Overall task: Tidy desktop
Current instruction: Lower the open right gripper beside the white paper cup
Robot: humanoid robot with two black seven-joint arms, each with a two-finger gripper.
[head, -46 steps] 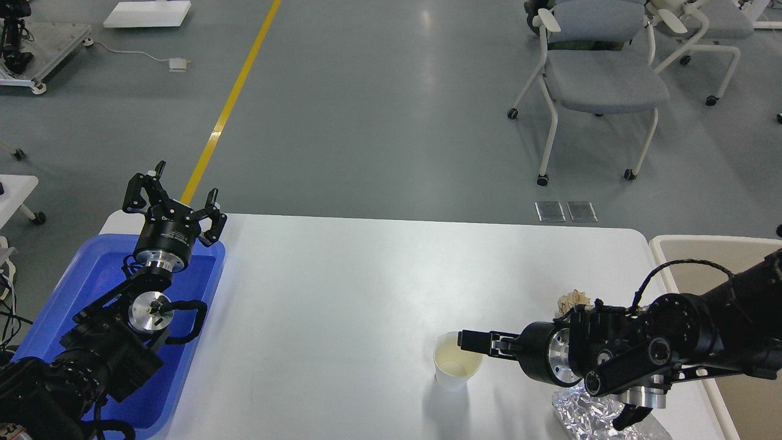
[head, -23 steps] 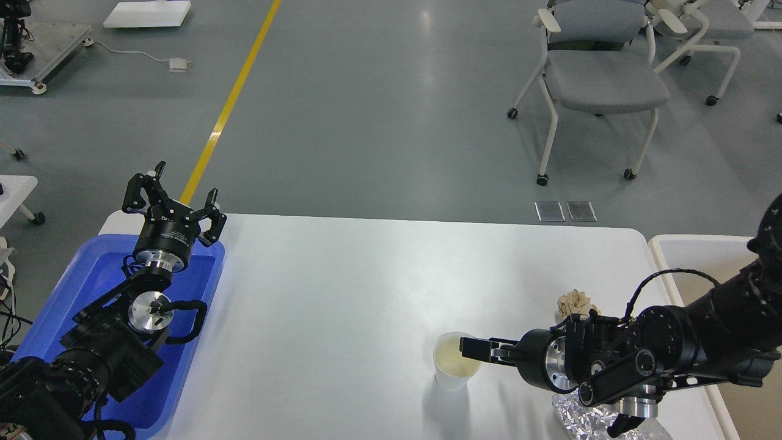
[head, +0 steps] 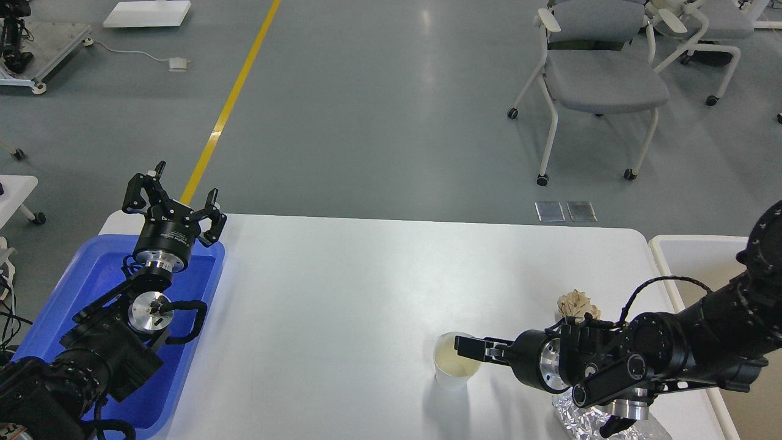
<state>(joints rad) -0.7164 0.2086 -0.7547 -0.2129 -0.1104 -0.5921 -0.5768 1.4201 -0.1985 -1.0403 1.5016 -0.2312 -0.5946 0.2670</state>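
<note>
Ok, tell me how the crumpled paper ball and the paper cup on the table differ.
The paper ball is tan and crumpled out of shape; the paper cup is white, smooth and upright with its mouth open. The cup has the right gripper at its rim; the ball lies untouched, farther back. Both rest on the desktop.

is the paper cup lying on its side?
No. The paper cup stands upright on the desktop, its open mouth facing up.
</note>
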